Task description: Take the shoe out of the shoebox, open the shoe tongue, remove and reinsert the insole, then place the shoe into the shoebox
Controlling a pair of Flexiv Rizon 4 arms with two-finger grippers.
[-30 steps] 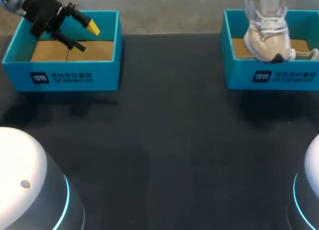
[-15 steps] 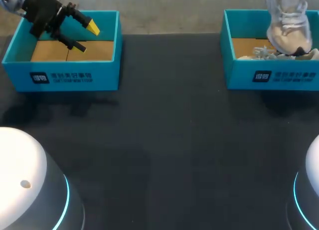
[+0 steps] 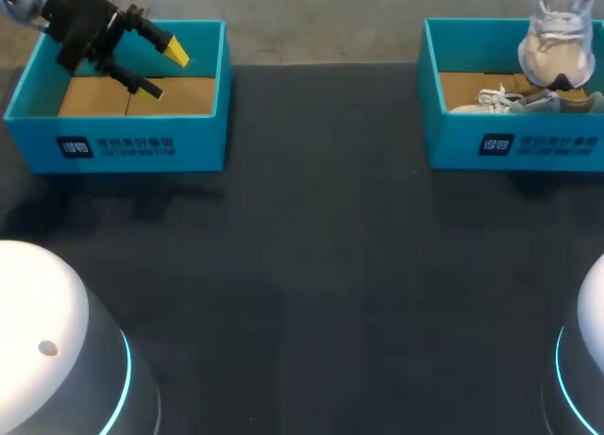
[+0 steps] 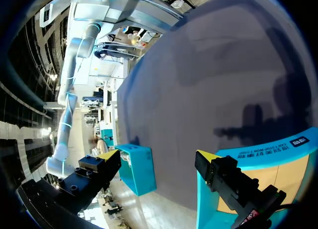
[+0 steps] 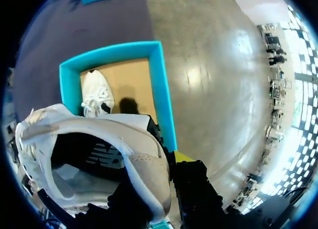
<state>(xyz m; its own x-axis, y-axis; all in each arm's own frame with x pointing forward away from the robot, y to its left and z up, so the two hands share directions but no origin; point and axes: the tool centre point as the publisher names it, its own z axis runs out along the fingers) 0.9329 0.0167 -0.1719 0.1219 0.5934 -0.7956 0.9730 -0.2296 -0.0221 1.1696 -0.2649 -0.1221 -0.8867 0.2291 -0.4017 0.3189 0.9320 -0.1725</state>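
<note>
The right gripper (image 5: 161, 169) is clenched on the shoe (image 3: 557, 58), pinching the wall of its heel collar. One yellow tip shows outside the collar, and the other finger is tucked inside the opening. The shoe hangs toe-down below the jaws, over the far right end of the right shoebox (image 3: 472, 142). A second shoe (image 3: 510, 100) lies on the cardboard floor beneath and ahead of the jaws. A footbed seems to sit inside the held shoe, so I judge this to be the last step, putting the shoe back, though a lift-out would look much the same. The next move calls for lowering the shoe beside its partner, not onto it, tipping it flat and then letting go. The left gripper (image 3: 159, 70) hangs over the left shoebox (image 3: 123, 144) with its jaws released and nothing between them. Much is hidden: from the head view the right gripper and the top of the shoe are cut off at the frame edge. The inner finger is lost behind the collar, the tongue's position cannot be read, and whether the toe touches the box floor cannot be told.
</note>
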